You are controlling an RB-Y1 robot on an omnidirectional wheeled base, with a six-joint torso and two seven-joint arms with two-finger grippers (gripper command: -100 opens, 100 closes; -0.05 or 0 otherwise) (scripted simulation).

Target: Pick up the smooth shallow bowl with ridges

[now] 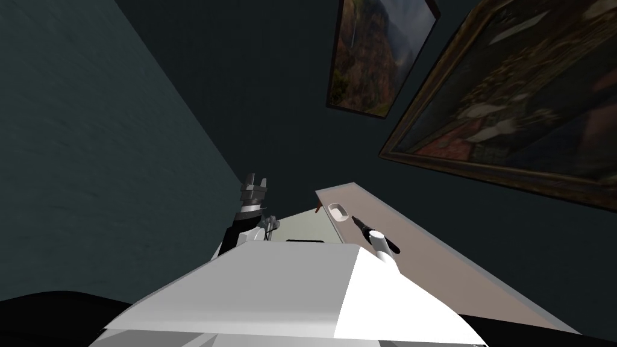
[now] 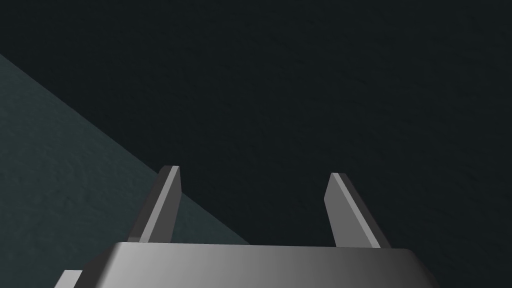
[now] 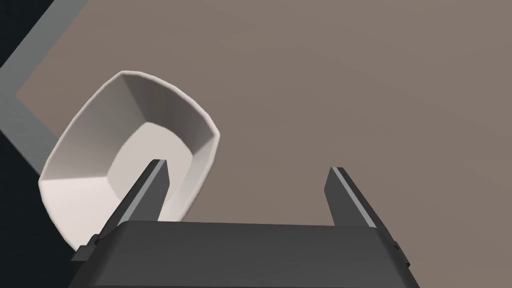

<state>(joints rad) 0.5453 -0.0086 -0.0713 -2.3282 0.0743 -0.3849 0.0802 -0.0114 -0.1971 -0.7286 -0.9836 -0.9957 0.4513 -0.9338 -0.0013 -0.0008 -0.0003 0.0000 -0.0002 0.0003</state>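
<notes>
Right gripper (image 3: 248, 172), jaws apart; bowl (image 3: 125, 150) lengthwise along them

The bowl (image 3: 135, 142) is plain white and shallow, with a rounded, almost four-sided rim. Its walls slope in flat facets, meeting at soft creases, down to a small flat base. It sits upright, mouth open upward, on the brown-grey tabletop (image 3: 350, 100). It lies at the far end near the corner, just beside the tabletop's grey edge. From my head camera the bowl (image 1: 337, 211) shows small and pale, just ahead of my right arm. One finger of my right jaws crosses its near wall and hollow; whether it touches, I cannot tell.
</notes>
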